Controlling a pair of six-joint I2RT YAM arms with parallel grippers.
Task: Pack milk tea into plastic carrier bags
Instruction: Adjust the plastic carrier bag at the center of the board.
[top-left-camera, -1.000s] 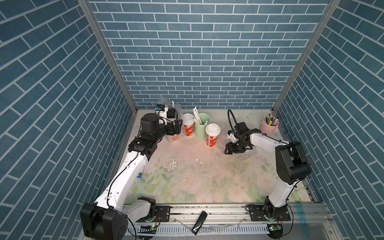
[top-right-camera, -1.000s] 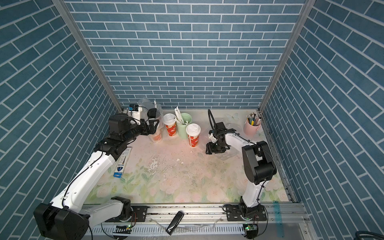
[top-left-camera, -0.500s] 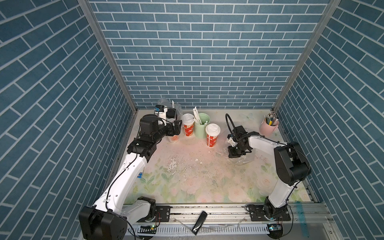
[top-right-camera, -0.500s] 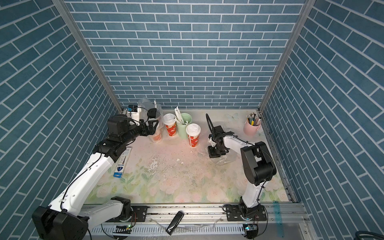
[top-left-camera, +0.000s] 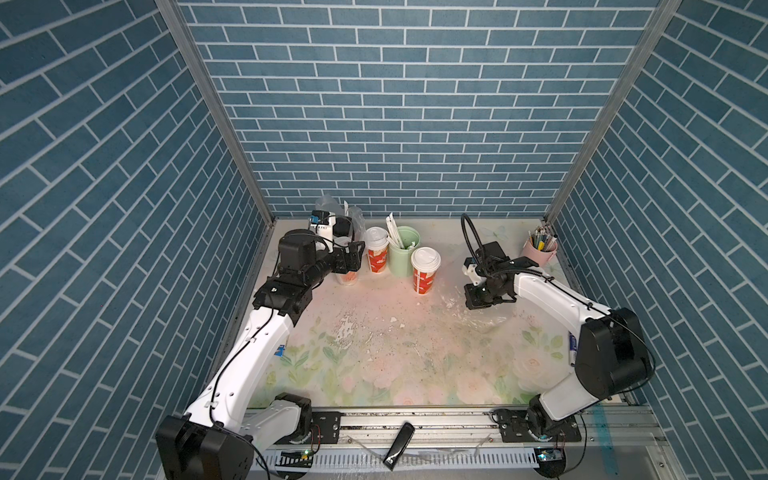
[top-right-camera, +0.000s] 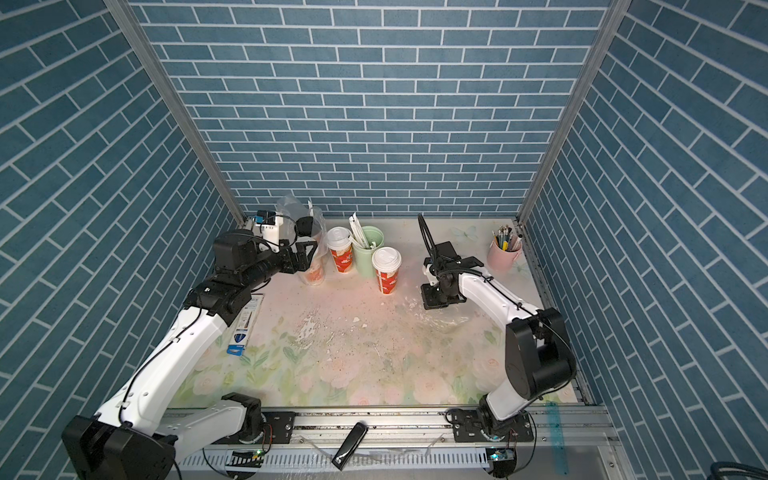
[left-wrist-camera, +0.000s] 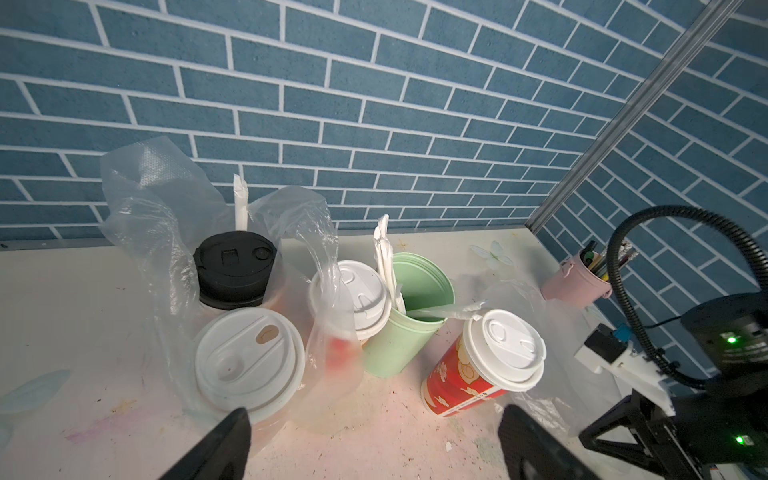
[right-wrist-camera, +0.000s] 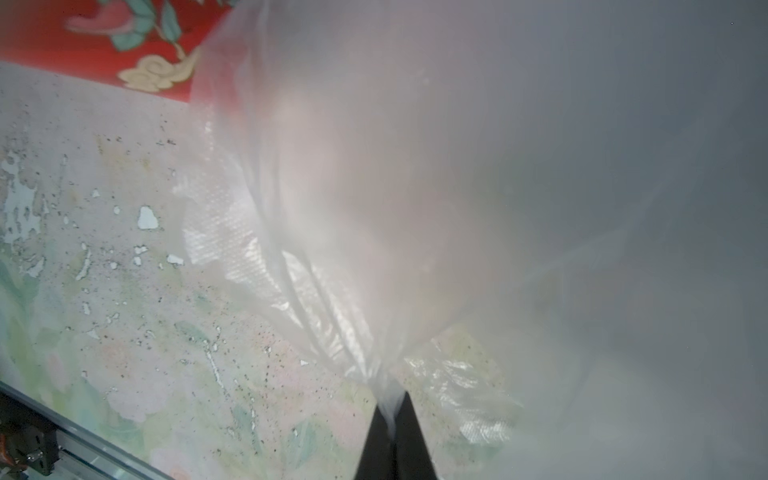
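At the back left, one plastic carrier bag (left-wrist-camera: 166, 216) stands open around two milk tea cups, one black-lidded (left-wrist-camera: 235, 266) and one white-lidded (left-wrist-camera: 249, 361). Two more red cups with white lids stand free: one (top-left-camera: 377, 253) beside the bag, one (top-left-camera: 424, 270) nearer the middle. My left gripper (left-wrist-camera: 374, 419) is open, just in front of the packed bag, with nothing between its fingers. The second bag (top-left-camera: 469, 316) lies crumpled on the table right of the cups. My right gripper (right-wrist-camera: 390, 401) is shut on a pinched fold of its film (right-wrist-camera: 374, 208), low over the table.
A mint-green cylinder of straws (top-left-camera: 403, 253) stands between the two free cups. A pink pen cup (top-left-camera: 539, 249) sits in the back right corner. A blue-and-white box (top-right-camera: 243, 328) lies by the left wall under my left arm. A black object (top-left-camera: 399, 451) rests on the front rail.
My right gripper has closed on the bag film lying on the table and shifted slightly to the right. The left arm has barely moved.
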